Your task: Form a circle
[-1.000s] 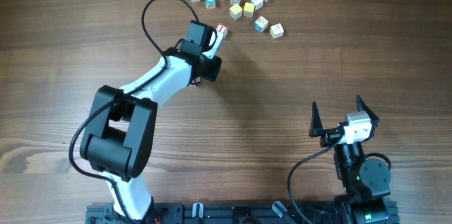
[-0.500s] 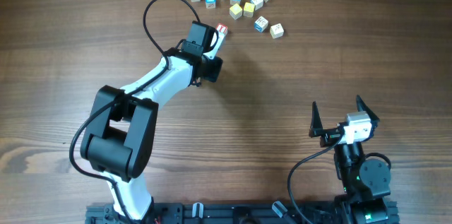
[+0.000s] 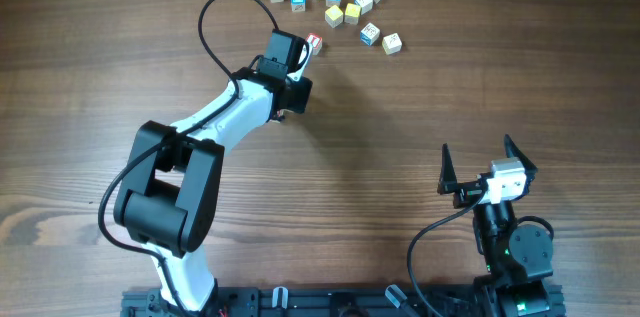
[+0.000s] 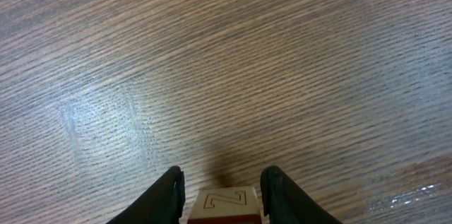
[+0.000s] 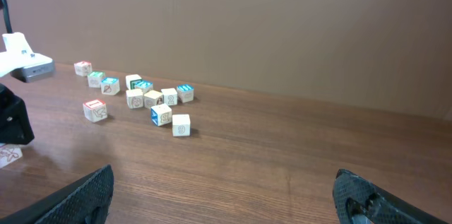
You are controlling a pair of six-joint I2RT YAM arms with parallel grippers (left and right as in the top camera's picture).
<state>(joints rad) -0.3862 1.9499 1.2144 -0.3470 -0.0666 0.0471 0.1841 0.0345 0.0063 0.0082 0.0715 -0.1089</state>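
Left end effector (image 4: 222,176) gripped a red-lettered cube (image 3: 314,43), just short of the loose cube cluster (image 3: 345,9). Right end effector (image 3: 477,145) stood wide, empty, well apart.

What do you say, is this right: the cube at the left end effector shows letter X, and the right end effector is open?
The letter is wrong: the left wrist view shows Z on the cube at the left end effector. The right end effector is open.

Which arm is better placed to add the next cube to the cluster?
Left. The left tool grips the red-lettered cube right beside the cluster; the right tool sits open, far back near its base.
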